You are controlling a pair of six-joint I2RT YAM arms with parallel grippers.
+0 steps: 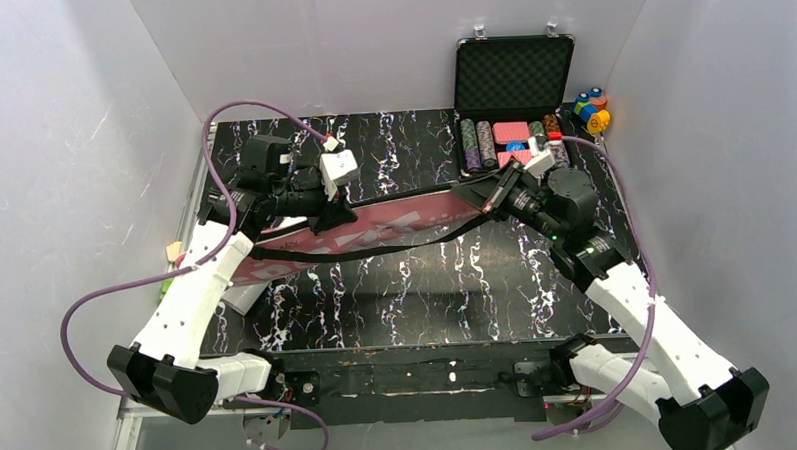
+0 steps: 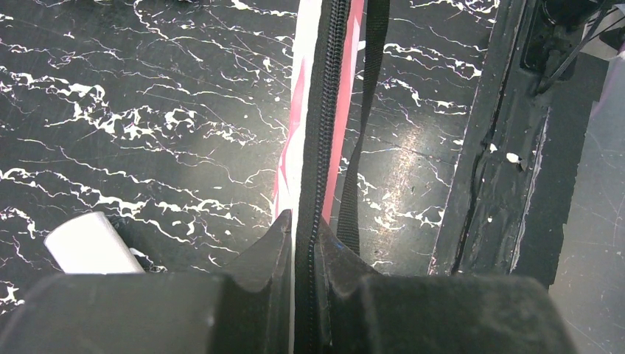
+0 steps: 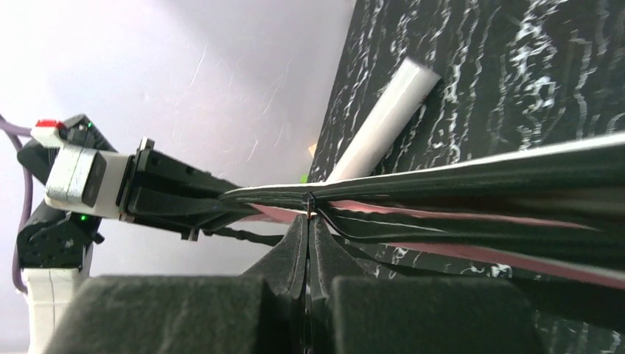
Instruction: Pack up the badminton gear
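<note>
Right end effector near chip case.

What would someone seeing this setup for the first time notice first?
A long pink bag stretched across the middle of the table, the left gripper and right gripper each shut on its zipper edge. Behind, at the far right, an open black case shows rows of poker chips.

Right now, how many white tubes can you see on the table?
1. The white tube lies at the left edge of the table, beside the left arm. Another could be hidden inside the pink bag.
</note>
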